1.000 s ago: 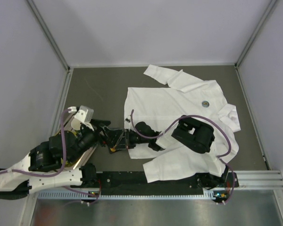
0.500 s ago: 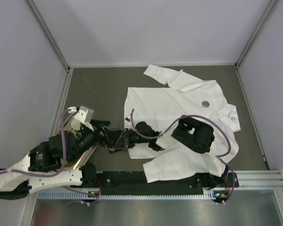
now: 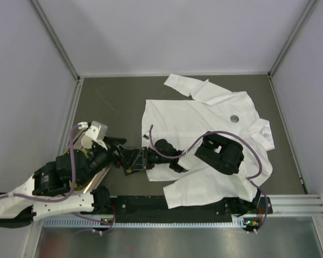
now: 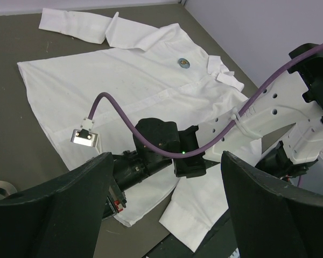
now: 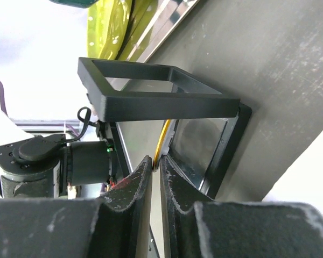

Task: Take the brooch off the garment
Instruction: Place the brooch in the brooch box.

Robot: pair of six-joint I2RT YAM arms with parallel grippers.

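Note:
The garment (image 3: 204, 129) lies spread flat, a white collared shirt. Near its collar sits the brooch (image 3: 234, 119), small and round; the left wrist view shows the brooch (image 4: 183, 62) too. My right gripper (image 5: 155, 159) is far from it, off the shirt's left edge, at a small black open-framed box (image 5: 156, 99). Its fingers are nearly together on the rim of a thin gold-edged disc (image 5: 162, 145), seen edge-on. From above, the right gripper (image 3: 133, 164) meets the left gripper (image 3: 117, 151). My left gripper (image 4: 167, 161) stands wide open with nothing held, the right arm's wrist (image 4: 161, 142) beyond it.
Grey walls with metal rails (image 3: 70, 123) close in the dark table (image 3: 113, 102) on three sides. A purple cable (image 4: 118, 107) loops over the shirt's lower left part. One shirt sleeve (image 3: 183, 83) is folded toward the back, and the other cuff (image 4: 191, 228) lies near the front edge.
Almost nothing has moved. The right arm's elbow has edged slightly to the left; both grippers stay where they were.

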